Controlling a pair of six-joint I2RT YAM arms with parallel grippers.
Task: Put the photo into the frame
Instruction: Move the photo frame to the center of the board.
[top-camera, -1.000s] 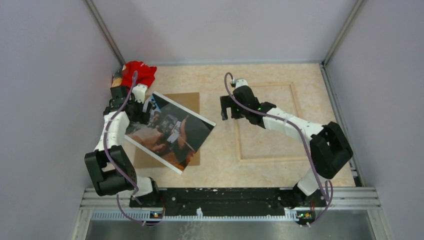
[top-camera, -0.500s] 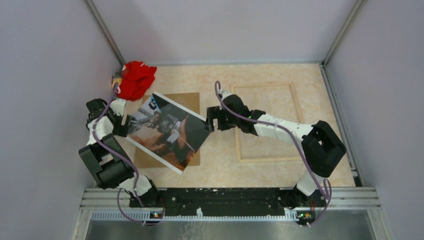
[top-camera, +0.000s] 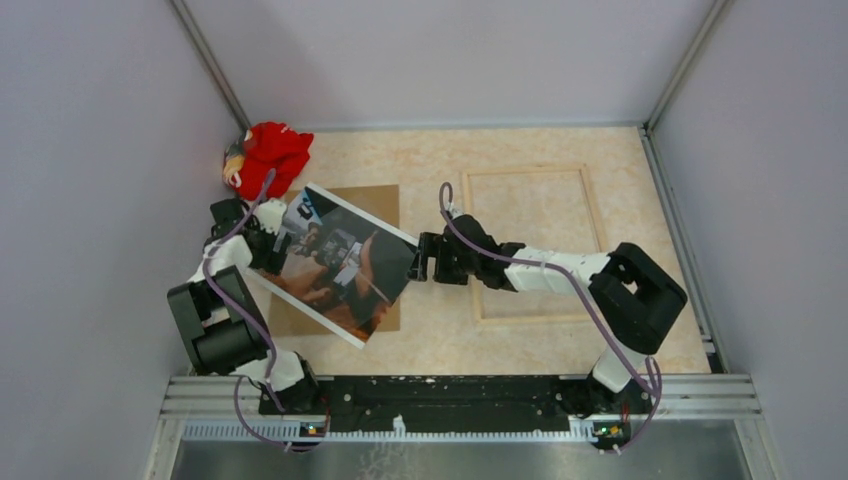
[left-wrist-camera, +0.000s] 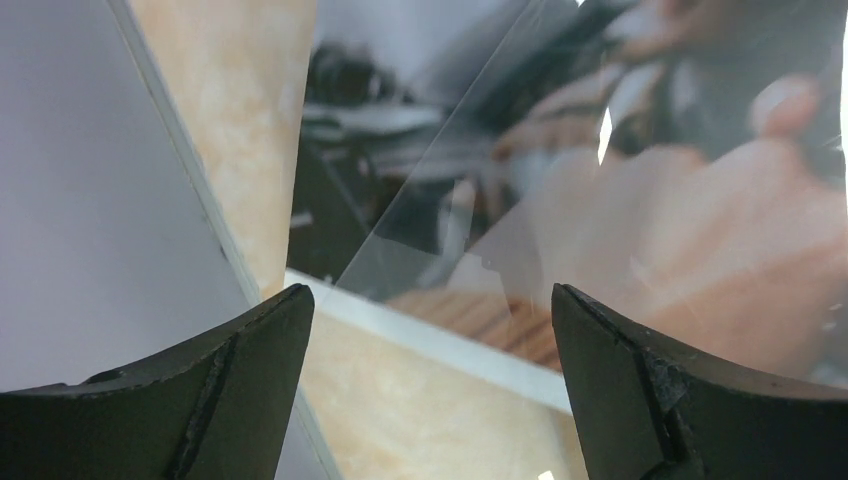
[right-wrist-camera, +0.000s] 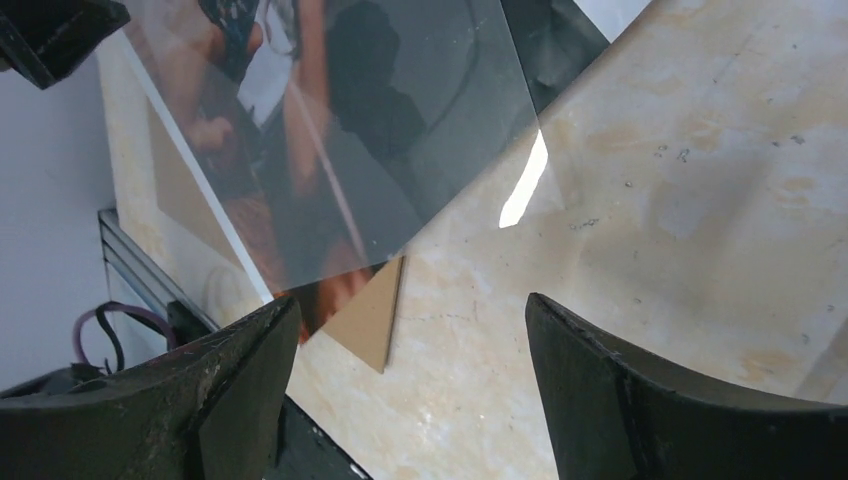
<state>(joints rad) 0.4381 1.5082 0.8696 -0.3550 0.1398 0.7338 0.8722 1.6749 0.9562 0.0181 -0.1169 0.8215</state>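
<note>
The photo (top-camera: 340, 265) lies image-up and skewed across the brown backing board (top-camera: 378, 205) on the left half of the table (top-camera: 450, 345). The frame (top-camera: 524, 172) lies flat to its right, well apart from it. The left gripper (left-wrist-camera: 430, 290) sits at the photo's left edge with its jaws spread, and the white border runs across the gap just ahead of them. The right gripper (right-wrist-camera: 410, 300) faces the photo's right corner, also with its jaws spread and gripping nothing. The step in hand appears to be taking hold of the print for transfer. Advance each gripper until the border sits fully between its fingers, then close on the border only, since the glossy face is likely to mark and to slip. Make sure the lower finger passes under the photo but over the backing board, so that the board is not picked up with it. Close both sides before lifting, and raise them evenly, because a thin print held at one edge will probably sag or curl. Square the photo to the frame's opening before lowering it.
</note>
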